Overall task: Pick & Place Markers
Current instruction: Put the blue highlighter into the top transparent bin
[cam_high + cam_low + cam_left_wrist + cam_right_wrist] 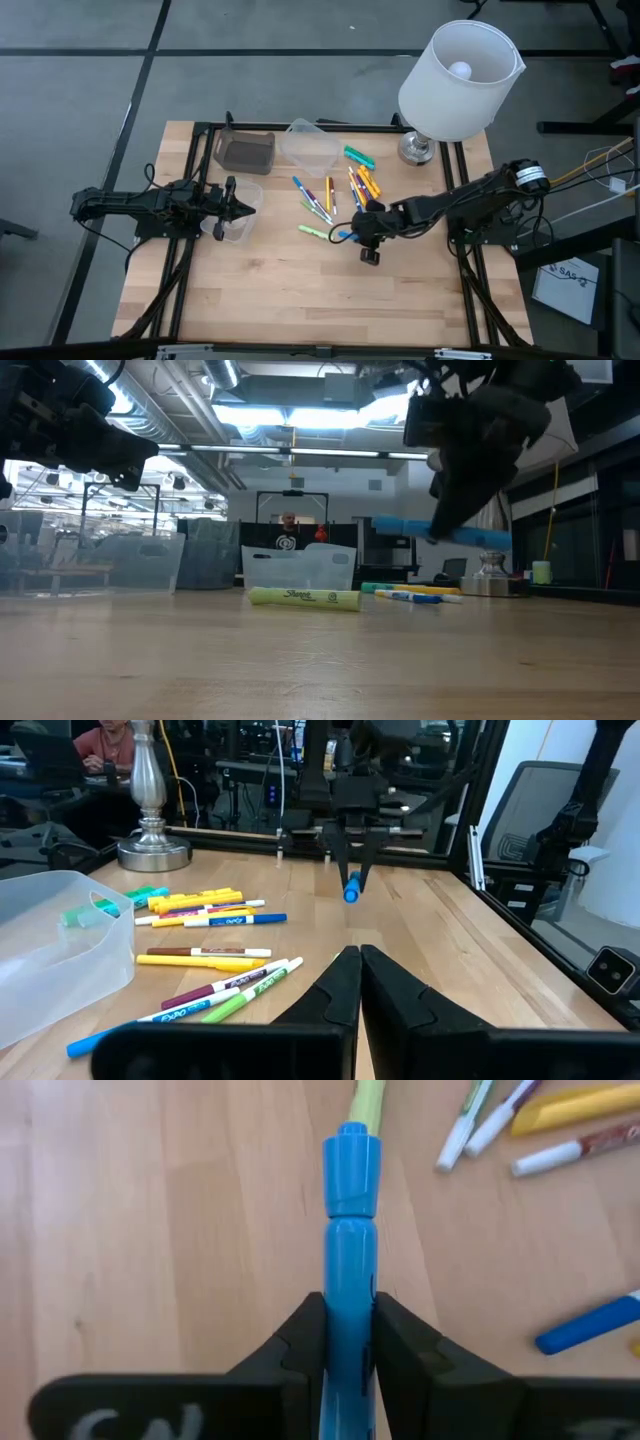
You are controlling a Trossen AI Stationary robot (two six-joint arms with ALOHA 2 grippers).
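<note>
Right wrist view: right gripper [348, 1345] clamps blue marker [350, 1250], rear end sticking out past fingers, lifted above table [300, 290] | left gripper [243, 207] closed, empty, over clear cup [238, 228], rim partly hidden | loose markers [330, 195] mid-table, labels mostly unreadable

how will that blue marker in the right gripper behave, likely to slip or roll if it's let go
The blue marker looks like a stiff, smooth round barrel, so it may slide lengthwise between the fingers of the right gripper, which is shut on only a small part of its length. It is held clear of the table, so if released it would probably drop and roll across the flat wood.
</note>
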